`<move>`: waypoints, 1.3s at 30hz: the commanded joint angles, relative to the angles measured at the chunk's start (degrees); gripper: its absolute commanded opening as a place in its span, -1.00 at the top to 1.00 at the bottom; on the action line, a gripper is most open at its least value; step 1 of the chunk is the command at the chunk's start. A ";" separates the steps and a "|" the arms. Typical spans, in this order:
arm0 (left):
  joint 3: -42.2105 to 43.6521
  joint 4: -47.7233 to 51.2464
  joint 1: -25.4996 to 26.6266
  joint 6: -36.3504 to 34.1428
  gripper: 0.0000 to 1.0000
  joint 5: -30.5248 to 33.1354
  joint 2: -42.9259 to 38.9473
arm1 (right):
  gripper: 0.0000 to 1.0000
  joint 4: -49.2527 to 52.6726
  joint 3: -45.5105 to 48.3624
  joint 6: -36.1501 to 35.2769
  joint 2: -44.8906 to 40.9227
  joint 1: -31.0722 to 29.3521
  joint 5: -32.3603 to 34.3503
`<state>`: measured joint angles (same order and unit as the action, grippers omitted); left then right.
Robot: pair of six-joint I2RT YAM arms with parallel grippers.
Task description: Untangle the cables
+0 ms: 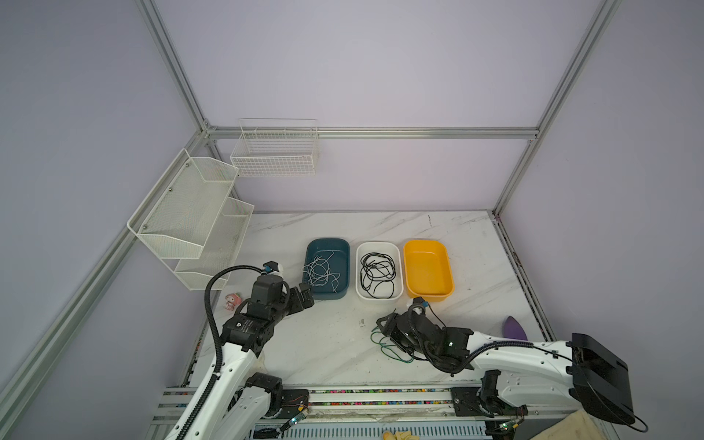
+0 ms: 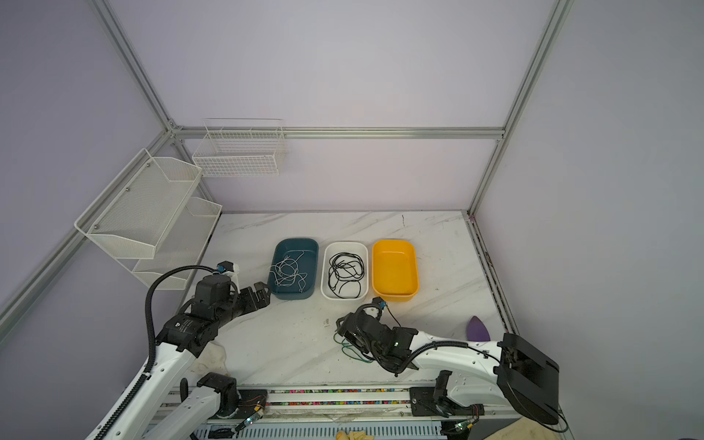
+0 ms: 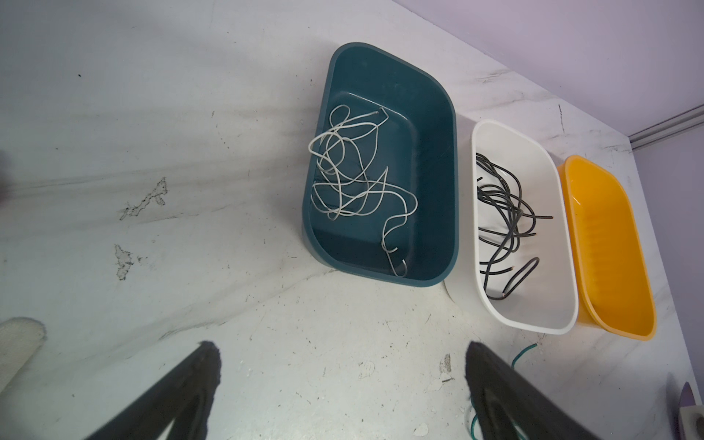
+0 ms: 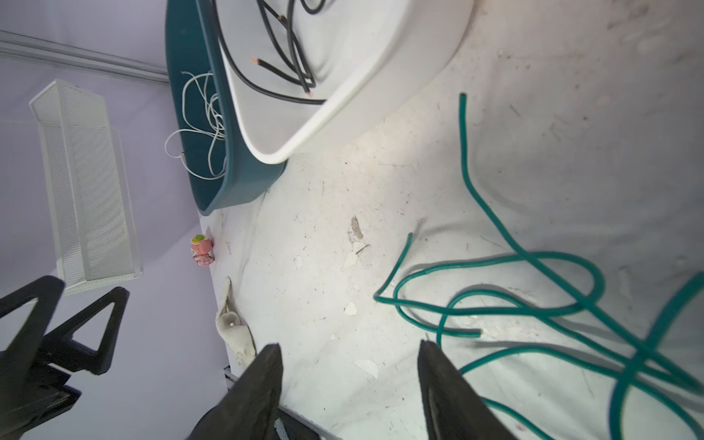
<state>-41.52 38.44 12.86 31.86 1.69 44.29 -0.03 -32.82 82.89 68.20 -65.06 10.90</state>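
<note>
While left gripper point(image 3: 343, 358) and right gripper point(image 4: 350, 354) both gaped empty, green cables point(image 4: 463, 144) lay looped on desk point(image 1: 324, 343) near its front edge, beside the right jaws; white cables point(image 1: 320, 272) in teal bin point(image 3: 438, 160), black cables point(image 1: 377, 274) in white bin point(image 3: 552, 247).

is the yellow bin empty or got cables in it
Empty: the yellow bin shows only a bare floor in both top views; the green cables lie outside it on the table.
</note>
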 commanded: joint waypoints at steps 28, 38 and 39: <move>-2.76 -1.26 -0.84 -0.80 -1.00 -0.88 -0.63 | -0.29 -9.36 3.95 21.85 9.23 -4.62 7.93; -2.85 -1.35 -1.26 -0.83 -1.00 -1.20 -0.34 | -0.20 -9.46 3.79 20.67 10.11 -2.56 10.78; -2.79 -1.35 -1.27 -0.80 -1.00 -1.22 -0.31 | -0.17 -9.62 3.86 20.27 10.19 -1.94 10.62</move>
<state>-41.52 38.46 12.01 31.86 1.28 44.14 -8.69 -29.21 98.72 78.06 -68.36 20.84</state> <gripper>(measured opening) 0.999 0.594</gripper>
